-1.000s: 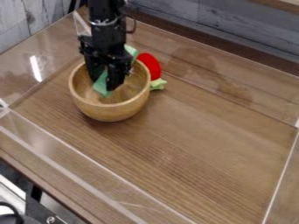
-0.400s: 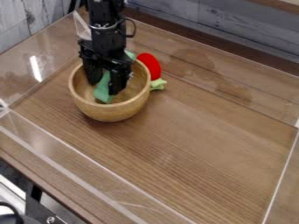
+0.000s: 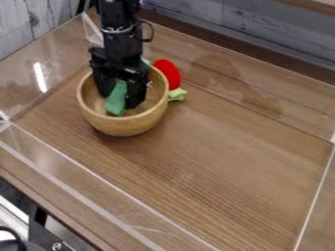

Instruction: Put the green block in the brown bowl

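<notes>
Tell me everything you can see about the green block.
The green block is a plain, matte, light-green bar, longer than wide. It is inside the brown bowl, left of its middle in the picture, touching the bowl's inside. The tool is close by it; whether it touches is unclear.

Black robot arm (image 3: pixel 118 22) (matte, jointed).

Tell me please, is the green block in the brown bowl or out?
In: the green block shows inside the rim of the bowl.
</notes>
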`<state>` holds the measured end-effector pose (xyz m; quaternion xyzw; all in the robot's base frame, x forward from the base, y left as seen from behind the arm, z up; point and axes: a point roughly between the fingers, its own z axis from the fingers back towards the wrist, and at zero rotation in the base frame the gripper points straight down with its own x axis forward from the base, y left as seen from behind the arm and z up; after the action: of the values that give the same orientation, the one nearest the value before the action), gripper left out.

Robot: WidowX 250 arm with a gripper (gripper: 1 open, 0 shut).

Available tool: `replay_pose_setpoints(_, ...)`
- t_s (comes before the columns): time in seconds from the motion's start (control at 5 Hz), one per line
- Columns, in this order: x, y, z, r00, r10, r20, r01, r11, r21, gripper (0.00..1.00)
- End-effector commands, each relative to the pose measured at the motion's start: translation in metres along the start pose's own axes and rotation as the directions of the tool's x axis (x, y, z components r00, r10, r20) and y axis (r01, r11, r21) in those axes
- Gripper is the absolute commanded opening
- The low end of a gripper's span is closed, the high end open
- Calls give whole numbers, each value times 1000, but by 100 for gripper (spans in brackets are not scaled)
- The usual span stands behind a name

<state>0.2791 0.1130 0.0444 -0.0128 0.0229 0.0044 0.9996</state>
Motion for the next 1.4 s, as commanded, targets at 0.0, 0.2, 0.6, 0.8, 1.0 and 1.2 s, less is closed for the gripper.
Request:
replay_pose_setpoints(0.0,7,2,21,998,1,69,-3,1000,23,100)
replay_pose_setpoints(0.2,9,-1,33,996,2,88,-4,1000,18,100)
replay_pose_setpoints(0.6,12,-9,56,993,5,121,-6,1000,13,100)
replay_pose_setpoints(0.8,13,-9,54,993,9,116,-10,1000,12,100)
replay_pose_setpoints(1.0,13,-8,48,994,11,106,-12,1000,13,100)
replay_pose_setpoints(1.2,14,-8,42,995,13,96,-14,1000,15,100)
